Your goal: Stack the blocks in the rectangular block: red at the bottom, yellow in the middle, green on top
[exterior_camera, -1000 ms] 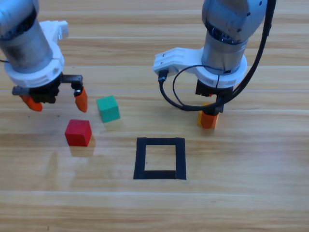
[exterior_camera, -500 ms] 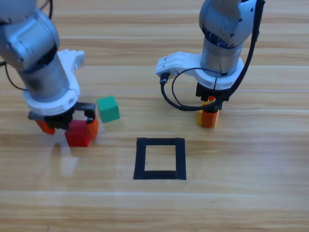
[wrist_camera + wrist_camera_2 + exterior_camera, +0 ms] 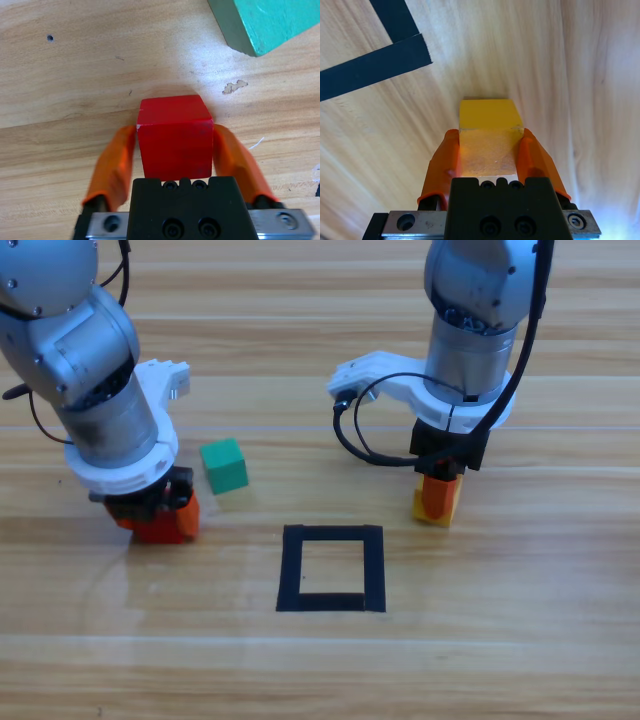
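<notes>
Left wrist view shows the left gripper (image 3: 175,145) with its two orange jaws set against the opposite side faces of the red cube (image 3: 175,135), pinching it between them; the cube sits squarely between the fingers, its near face close up against the gripper's black body, its underside on the wooden table (image 3: 65,65). Beyond the fingertips and off to one side, a corner of the green cube (image 3: 267,22) shows, well clear of both jaws. From the high view the left gripper (image 3: 155,515) is down at table level over the red cube (image 3: 160,530), with the green cube (image 3: 224,465) just beside it, apart from the fingers and not touching the red one. Right wrist view shows the right gripper (image 3: 490,150) with its jaws pressed on the two side faces of the yellow cube (image 3: 490,132), which lies between the fingers and reaches a little past their tips. Ahead of those tips and off to the side, two strips of the black tape square (image 3: 375,67) cross the wood, apart from the cube and the jaws. In the high view the right gripper (image 3: 437,498) holds the yellow cube (image 3: 432,510) just beside the upper right corner of the black tape square (image 3: 331,568), outside its outline; whether the yellow cube rests on the table or is lifted off it cannot be told. Bare wood shows inside the square, and it lies between the two grippers, nearer the right one.
</notes>
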Robot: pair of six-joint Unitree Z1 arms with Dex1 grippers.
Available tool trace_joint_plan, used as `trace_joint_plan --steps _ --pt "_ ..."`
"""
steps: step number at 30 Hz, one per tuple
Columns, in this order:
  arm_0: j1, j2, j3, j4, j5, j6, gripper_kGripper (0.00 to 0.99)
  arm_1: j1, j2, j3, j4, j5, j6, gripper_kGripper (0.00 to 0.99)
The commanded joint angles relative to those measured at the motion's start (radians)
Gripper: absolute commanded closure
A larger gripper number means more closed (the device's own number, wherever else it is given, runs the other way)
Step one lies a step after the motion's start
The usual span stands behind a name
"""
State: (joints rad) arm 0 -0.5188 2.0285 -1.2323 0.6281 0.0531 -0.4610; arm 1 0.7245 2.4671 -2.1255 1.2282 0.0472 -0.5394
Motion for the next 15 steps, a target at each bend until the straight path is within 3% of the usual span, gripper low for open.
trace_joint_plan --steps 1,3,7,15 --pt "-0.004 -0.034 0.037 -0.013 -0.015 0.035 0.729 -0.028 -0.155 0.118 0.027 0.022 0.174 0.967" --pt "0.000 -0.062 0.042 -0.005 -0.016 0.039 0.918 -0.028 -0.188 0.148 0.022 -0.015 0.236 0.967" --pt "-0.003 -0.094 0.033 0.022 -0.013 -0.010 0.955 -0.027 -0.224 0.197 0.014 -0.064 0.285 0.967" --pt "-0.159 -0.102 -0.024 0.108 -0.001 -0.128 0.990 -0.025 -0.352 0.329 -0.059 -0.072 0.351 0.967"
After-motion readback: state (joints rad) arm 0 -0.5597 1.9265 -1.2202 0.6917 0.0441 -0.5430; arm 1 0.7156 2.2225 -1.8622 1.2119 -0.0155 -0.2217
